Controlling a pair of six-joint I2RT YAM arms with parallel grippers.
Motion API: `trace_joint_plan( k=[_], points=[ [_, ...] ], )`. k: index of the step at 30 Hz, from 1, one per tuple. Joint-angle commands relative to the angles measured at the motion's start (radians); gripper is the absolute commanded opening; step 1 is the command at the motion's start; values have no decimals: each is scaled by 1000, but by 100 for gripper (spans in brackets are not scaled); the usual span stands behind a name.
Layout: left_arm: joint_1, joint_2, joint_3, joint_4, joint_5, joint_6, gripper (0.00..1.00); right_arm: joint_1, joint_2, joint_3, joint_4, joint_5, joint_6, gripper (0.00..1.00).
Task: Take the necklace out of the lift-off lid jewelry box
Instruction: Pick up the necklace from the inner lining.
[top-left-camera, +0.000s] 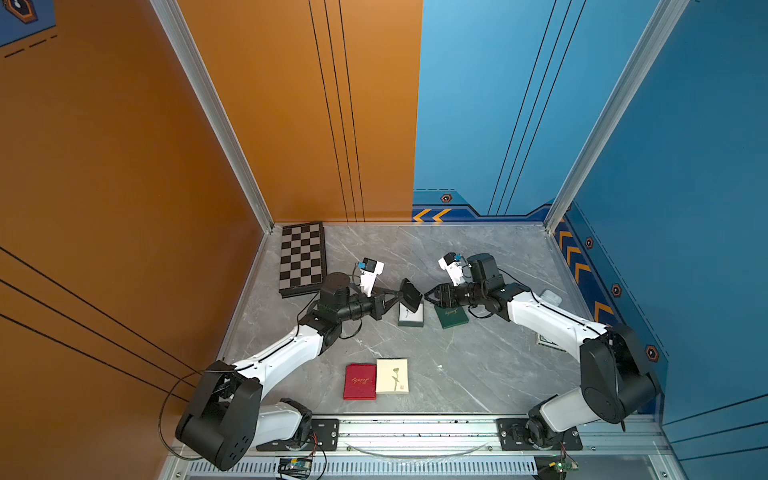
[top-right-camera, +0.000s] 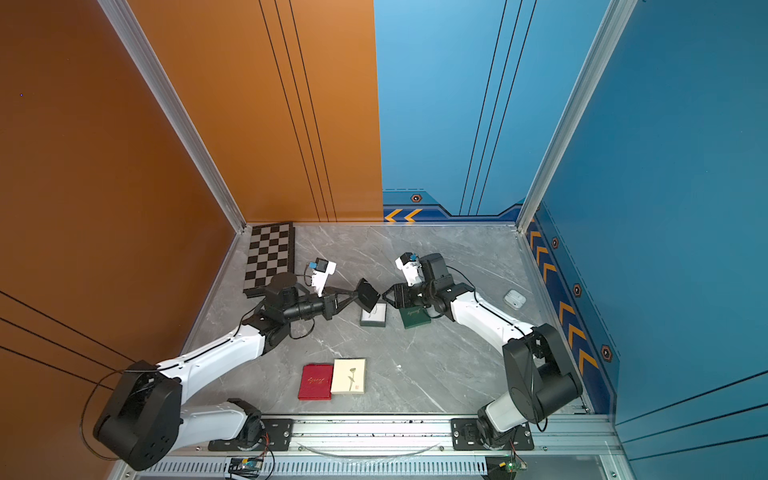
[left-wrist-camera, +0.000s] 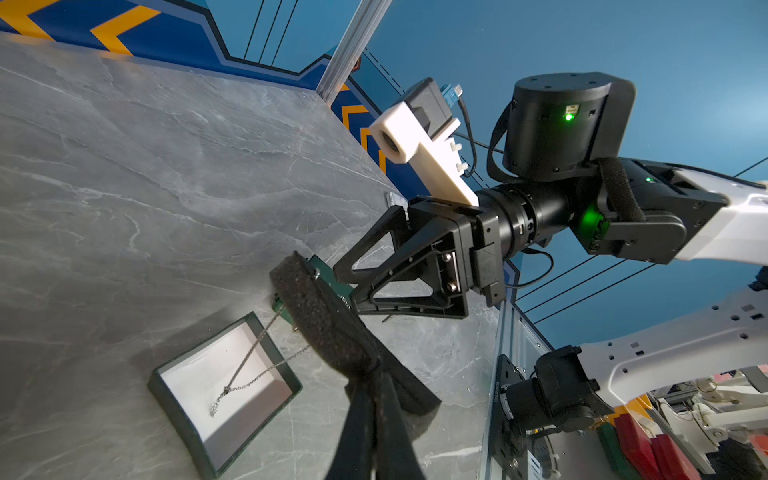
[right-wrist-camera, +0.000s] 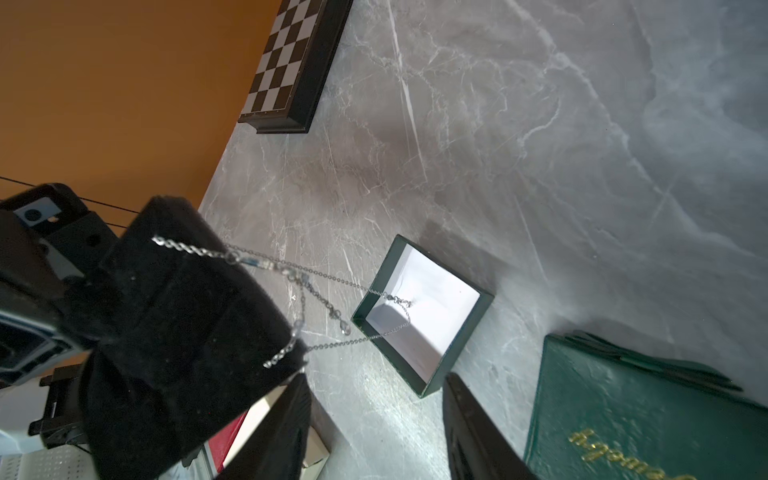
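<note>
Left wrist view: left end effector (left-wrist-camera: 376, 376) clamped tight on black pad (left-wrist-camera: 324, 324), necklace (left-wrist-camera: 226, 390) dangling into the open box (left-wrist-camera: 176, 419); in a top view, right end effector (top-left-camera: 428, 296), half-spread, empty, crowds the pad from 3 o'clock above the green lid (top-left-camera: 451, 316)

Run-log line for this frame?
phase: extraction underway | left gripper: shut on foam insert, raised over open box | right gripper: open, beside insert | necklace: on insert, chain trailing into box | lid: off, beside box

Box base (right-wrist-camera: 440, 316): dk green outside, white inside. Lid (right-wrist-camera: 648, 415): dk green w/ gold script. Foam pad (right-wrist-camera: 178, 324): black. Necklace (right-wrist-camera: 232, 257): silver. Chessboard (right-wrist-camera: 286, 62): blk/white checks. Table (right-wrist-camera: 540, 166): grey marble, white veins.
</note>
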Motion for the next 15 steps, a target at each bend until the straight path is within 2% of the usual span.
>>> trace_joint_plan(
  k=[1, 7, 15],
  points=[
    [-5, -33, 17, 19, -46, -17, 0, 28, 1, -22, 75, 35, 7, 56],
    [-7, -62, 24, 20, -71, -26, 0, 70, 20, -34, 154, 25, 19, 60],
    [-8, -105, 18, 47, -85, -56, 0, 92, 81, -75, 430, 11, 143, 62]
  ],
)
